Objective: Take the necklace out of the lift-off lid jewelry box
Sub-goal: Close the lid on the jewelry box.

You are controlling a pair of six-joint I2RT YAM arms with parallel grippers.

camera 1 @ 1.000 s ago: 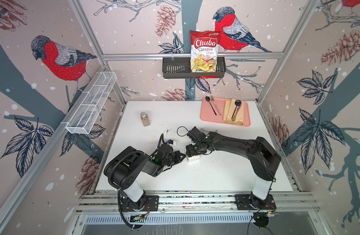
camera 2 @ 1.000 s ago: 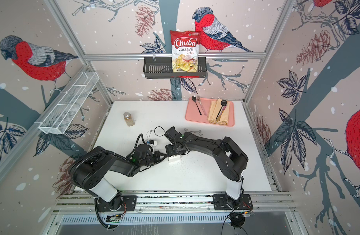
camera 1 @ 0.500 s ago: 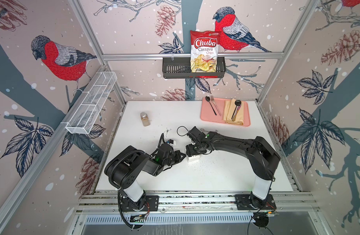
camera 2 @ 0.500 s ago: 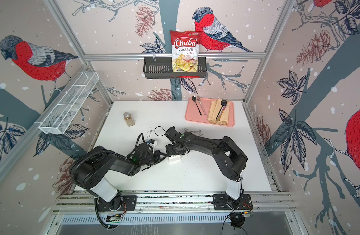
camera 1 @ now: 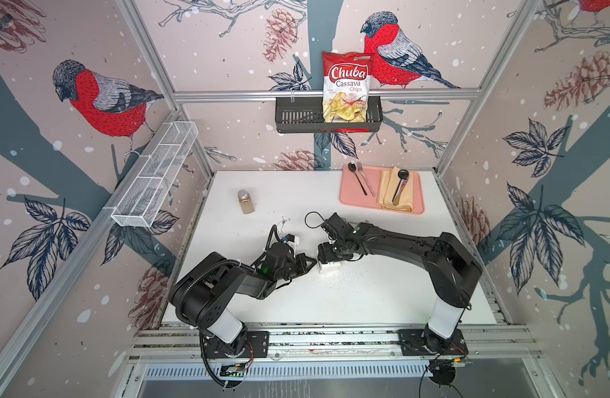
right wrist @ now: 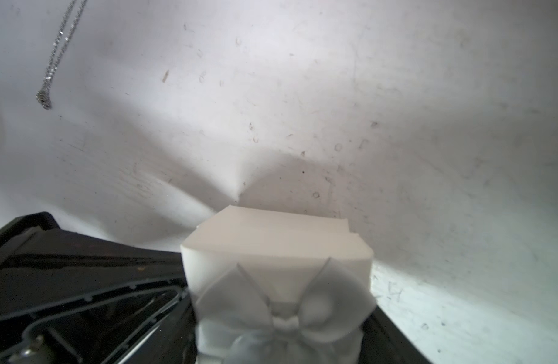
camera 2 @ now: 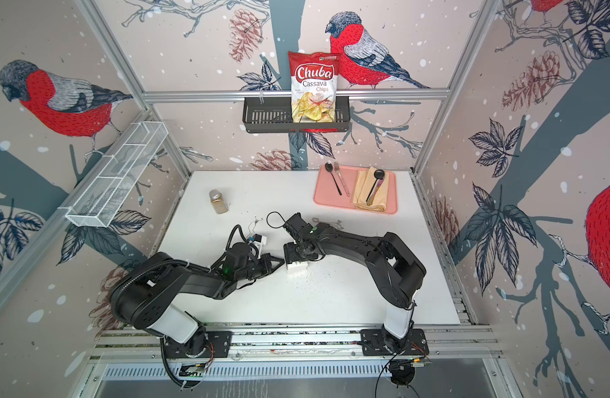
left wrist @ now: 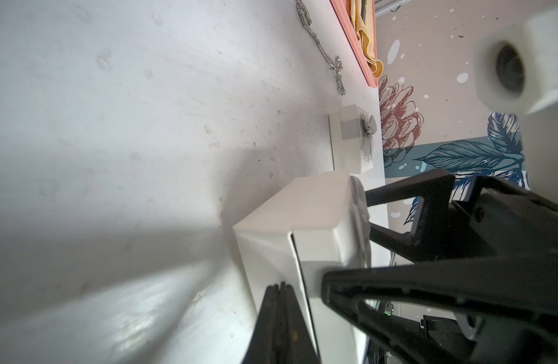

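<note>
Fingers first, seen from above: in both top views your left gripper [camera 1: 311, 264] [camera 2: 279, 263] lies low over the tabletop [camera 1: 365, 296]. Its fingers are closed into a single point, and that point meets the side of the white jewelry box [camera 1: 331, 267]. Your right gripper [camera 1: 326, 257] sits on the same box from above and covers most of it. A spice jar [camera 1: 246, 202] and a pink tray [camera 1: 348, 203] stand well apart from the box, toward the back.

Left wrist view: you see the left gripper's fingers [left wrist: 271, 315] pressed flat against each other with nothing between them. Their tips touch the box's base [left wrist: 265, 252] just under the rim of the lid [left wrist: 315, 217]. The right gripper's fingers [left wrist: 407, 192] stand wide apart, one on each side of the lid. The grey bow [left wrist: 359, 214] on the lid's top sits between them. The necklace [left wrist: 318, 44] lies stretched out on the tabletop, outside the box and just beside the pink tray's edge. A second small box [left wrist: 347, 138], tied with a grey ribbon, stands between the necklace and the box you are touching.

Right wrist view: the bow and lid fill the space right in front of the camera. The left gripper shows as a dark mass against the box's side. The necklace's chain [right wrist: 55, 53] lies on bare tabletop, well apart from the box.
</note>
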